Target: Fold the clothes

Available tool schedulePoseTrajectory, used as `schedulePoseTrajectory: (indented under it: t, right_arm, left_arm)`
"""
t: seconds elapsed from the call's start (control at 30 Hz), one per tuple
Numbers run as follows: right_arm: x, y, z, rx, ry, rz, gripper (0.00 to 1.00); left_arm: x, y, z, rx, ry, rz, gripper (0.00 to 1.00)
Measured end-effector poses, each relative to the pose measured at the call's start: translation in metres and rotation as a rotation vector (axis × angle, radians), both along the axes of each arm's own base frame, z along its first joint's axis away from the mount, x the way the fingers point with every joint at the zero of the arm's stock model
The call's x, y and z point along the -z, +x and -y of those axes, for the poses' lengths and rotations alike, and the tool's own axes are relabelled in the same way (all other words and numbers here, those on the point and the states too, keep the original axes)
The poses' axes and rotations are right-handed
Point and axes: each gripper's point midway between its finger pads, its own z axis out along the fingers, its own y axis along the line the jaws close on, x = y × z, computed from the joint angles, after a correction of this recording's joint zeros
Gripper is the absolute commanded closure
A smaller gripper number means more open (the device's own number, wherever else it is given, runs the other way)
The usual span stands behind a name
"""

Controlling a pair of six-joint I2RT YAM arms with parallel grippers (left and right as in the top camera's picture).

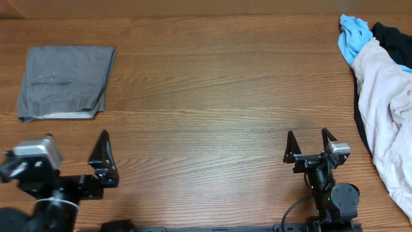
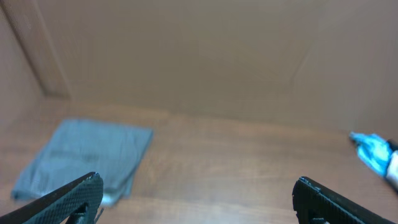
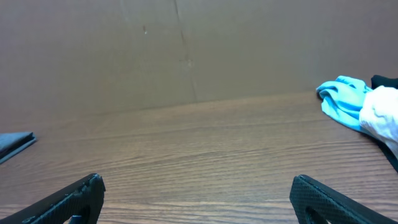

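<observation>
The gray shorts point(image 1: 64, 80) lie folded into a neat rectangle at the table's far left, slit pocket facing up. They also show in the left wrist view point(image 2: 87, 155), and as a sliver at the left edge of the right wrist view point(image 3: 12, 144). My left gripper point(image 1: 90, 154) is open and empty near the front edge, just in front of the shorts point(image 2: 199, 190). My right gripper point(image 1: 309, 136) is open and empty at the front right, over bare wood point(image 3: 198, 186).
A whitish-pink garment point(image 1: 386, 109) lies along the right edge over a black garment point(image 1: 394, 35). A small light-blue cloth point(image 1: 354, 38) sits at the far right corner and shows in the right wrist view point(image 3: 345, 99). A brown wall point(image 3: 186, 50) backs the table.
</observation>
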Motion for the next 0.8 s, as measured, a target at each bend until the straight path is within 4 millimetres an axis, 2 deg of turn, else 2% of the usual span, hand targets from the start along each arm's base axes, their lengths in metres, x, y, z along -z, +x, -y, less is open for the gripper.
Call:
schedulePoseTrajectory:
  t: [0.03,0.23,0.47,0.63,0.8]
  right_arm:
    - [0.000,0.000,0.000,0.000,0.000,0.000,0.00]
    - [0.000,0.000,0.000,-0.001,0.000,0.000,0.00]
    - [0.000,0.000,0.000,-0.001,0.000,0.000,0.00]
    - [0.000,0.000,0.000,0.000,0.000,0.000,0.00]
    - [0.000,0.000,0.000,0.000,0.000,0.000,0.00]
  left_arm:
    - [0.007,0.000,0.000,-0.003,-0.001,-0.013,0.00]
    - [0.075,-0.001,-0.002,-0.016,-0.020,-0.079,0.00]
    - [0.133,0.022,-0.005,-0.044,-0.118,-0.032,0.00]
    - [0.150,0.043,-0.007,-0.058,-0.205,0.094,0.00]
    - [0.155,0.060,-0.008,-0.046,-0.239,0.237,0.00]
